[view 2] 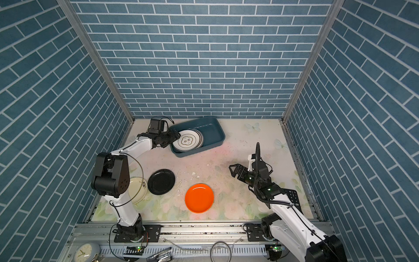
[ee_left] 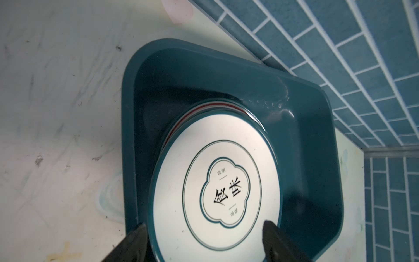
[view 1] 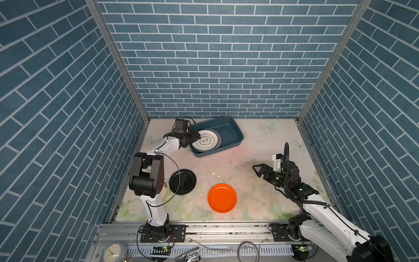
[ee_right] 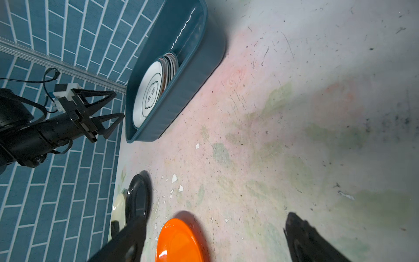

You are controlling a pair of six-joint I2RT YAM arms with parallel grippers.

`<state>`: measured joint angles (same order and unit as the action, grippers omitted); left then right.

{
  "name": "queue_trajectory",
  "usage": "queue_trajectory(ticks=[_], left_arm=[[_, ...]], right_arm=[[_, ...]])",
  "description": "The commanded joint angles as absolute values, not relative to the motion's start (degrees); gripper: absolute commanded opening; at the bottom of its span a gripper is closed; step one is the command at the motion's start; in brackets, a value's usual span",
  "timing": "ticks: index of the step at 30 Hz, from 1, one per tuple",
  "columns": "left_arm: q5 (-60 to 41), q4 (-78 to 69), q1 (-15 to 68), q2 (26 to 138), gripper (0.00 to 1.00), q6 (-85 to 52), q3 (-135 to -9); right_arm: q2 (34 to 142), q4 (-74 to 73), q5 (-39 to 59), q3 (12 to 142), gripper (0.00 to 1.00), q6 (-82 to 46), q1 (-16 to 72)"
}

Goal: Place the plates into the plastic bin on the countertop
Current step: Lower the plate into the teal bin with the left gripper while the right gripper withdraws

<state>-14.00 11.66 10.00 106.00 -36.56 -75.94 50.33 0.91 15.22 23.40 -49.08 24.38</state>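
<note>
Right now the left pincer (ee_right: 119,104) stands released, its two black fingers (ee_left: 275,236) spread wide at the left end of the plastic bin (view 1: 229,133) and closed on nothing. From the left wrist view the fingers flank the near edge of the top plate (ee_left: 217,192), a white one with teal rings and black Chinese characters in a teal cloud-shaped frame; whether either finger touches that edge I cannot tell. This plate lies somewhat tilted on a shingled stack of other plates (ee_right: 170,65) in the left half of the bin, one of them showing a red rim line. The right half of the bin is bare teal floor. The bin itself sits askew on the counter (view 1: 260,140), close to the back wall. Three plates lie flat outside it, nearer the front of the counter: a black plate (view 1: 182,181) left of centre, an orange plate (view 1: 222,198) near the middle, well apart from the bin, and a cream plate (view 2: 137,190) just beside the black one, partly hidden under the left arm's elbow. The right pincer (view 1: 256,171) hangs over bare counter to the right of the orange plate, jaws wide apart and grasping nothing. White chips and scuffs speckle the counter between the black and orange plates.
</note>
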Motion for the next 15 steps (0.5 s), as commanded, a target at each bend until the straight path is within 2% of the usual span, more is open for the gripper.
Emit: queue_trajectory(ticks=[1,9,15], left_arm=[[-14.5,11.9,10.2,105.5,0.99,-35.2,-77.6],[-15.5,11.2,11.5,102.1,0.99,-33.8,-77.4],[-10.9,16.5,12.8,96.0,1.00,-32.4,-75.9]], right_arm=[[52.6,-1.3,15.6,22.9,0.95,-47.7,24.4],[55.9,-4.1,17.5,22.9,0.95,-48.3,24.4],[59.3,-5.9,17.9,22.8,0.94,-48.5,24.4]])
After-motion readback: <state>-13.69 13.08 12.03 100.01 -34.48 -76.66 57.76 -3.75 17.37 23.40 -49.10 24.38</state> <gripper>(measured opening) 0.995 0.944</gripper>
